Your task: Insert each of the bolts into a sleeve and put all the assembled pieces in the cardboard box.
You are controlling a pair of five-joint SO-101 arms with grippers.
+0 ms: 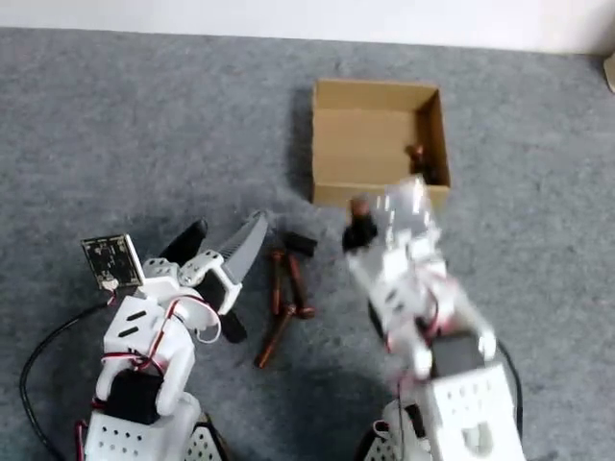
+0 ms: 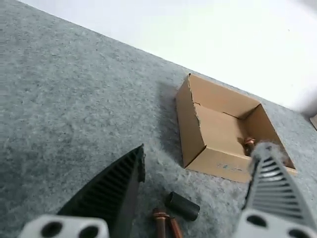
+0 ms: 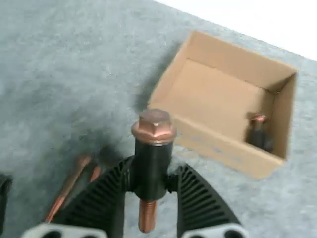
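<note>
Bright, even light from above, soft shadow beside the cardboard box (image 1: 370, 144), pale wall (image 2: 223, 34) washed bright

Grey carpet (image 1: 144, 115): cardboard box (image 1: 336, 192), bolts (image 1: 286, 288), black sleeve (image 1: 300, 242).

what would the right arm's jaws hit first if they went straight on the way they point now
Probably the near wall of the cardboard box, which sits straight ahead of the right jaws and the sleeved bolt they hold. Height is unclear, so they might pass over it instead.
</note>
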